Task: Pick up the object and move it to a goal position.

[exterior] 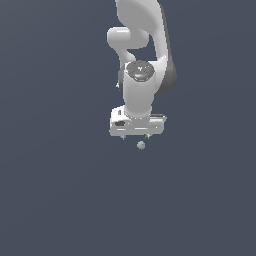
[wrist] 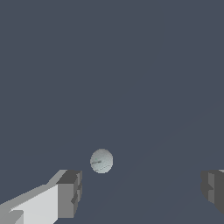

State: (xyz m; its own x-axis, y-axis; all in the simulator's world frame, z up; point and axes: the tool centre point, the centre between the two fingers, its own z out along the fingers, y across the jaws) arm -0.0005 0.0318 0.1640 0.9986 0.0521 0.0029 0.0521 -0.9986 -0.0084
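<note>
1. Wrist view: the gripper (wrist: pixel 142 192) is spread wide and holds nothing. The fingers (wrist: pixel 70 192) touch nothing.
2. The ball (wrist: pixel 101 160) sits just beyond the fingertips, nearer one finger, not yet between them.
3. In the exterior view the ball (exterior: pixel 141 145) lies on the bench (exterior: pixel 55 200), just below the gripper (exterior: pixel 136 136). A round thing has no long axis to line up with.

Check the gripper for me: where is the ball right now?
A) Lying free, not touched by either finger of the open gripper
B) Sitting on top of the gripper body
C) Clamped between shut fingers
A: in the wrist view the ball lies clear of both fingers, which stand wide apart, so the gripper is open; the exterior view shows the ball just beyond the gripper.
</note>
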